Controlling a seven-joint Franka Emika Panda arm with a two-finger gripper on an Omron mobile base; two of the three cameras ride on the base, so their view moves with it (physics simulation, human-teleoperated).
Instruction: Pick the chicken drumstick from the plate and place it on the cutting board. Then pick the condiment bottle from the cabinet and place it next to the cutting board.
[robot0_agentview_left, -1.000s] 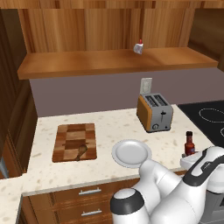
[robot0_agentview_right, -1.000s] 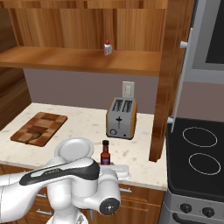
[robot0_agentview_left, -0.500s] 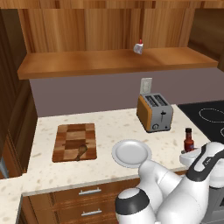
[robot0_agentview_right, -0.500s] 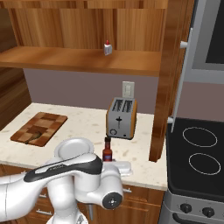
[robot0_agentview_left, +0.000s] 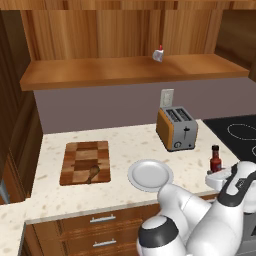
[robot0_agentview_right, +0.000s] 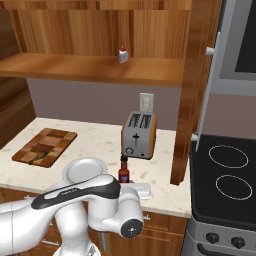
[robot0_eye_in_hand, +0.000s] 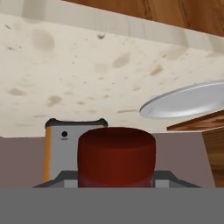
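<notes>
The condiment bottle (robot0_agentview_left: 216, 159) is held up at the frame's right above the counter (robot0_agentview_left: 130, 145) — slim, rigid, likely slick and tippy — with the gripper (robot0_eye_in_hand: 116, 183) apparently clamped low around its body, the steadiest hold.

At center frame, bare counter (robot0_agentview_left: 125, 145) lay open between the cutting board (robot0_agentview_left: 86, 161) and the toaster (robot0_agentview_left: 176, 128). The plate (robot0_agentview_left: 150, 175) blocked the front edge. At right, the condiment bottle (robot0_agentview_left: 215, 158) hung in the gripper just before the stovetop (robot0_agentview_left: 237, 134), crowded by the white arm.
</notes>
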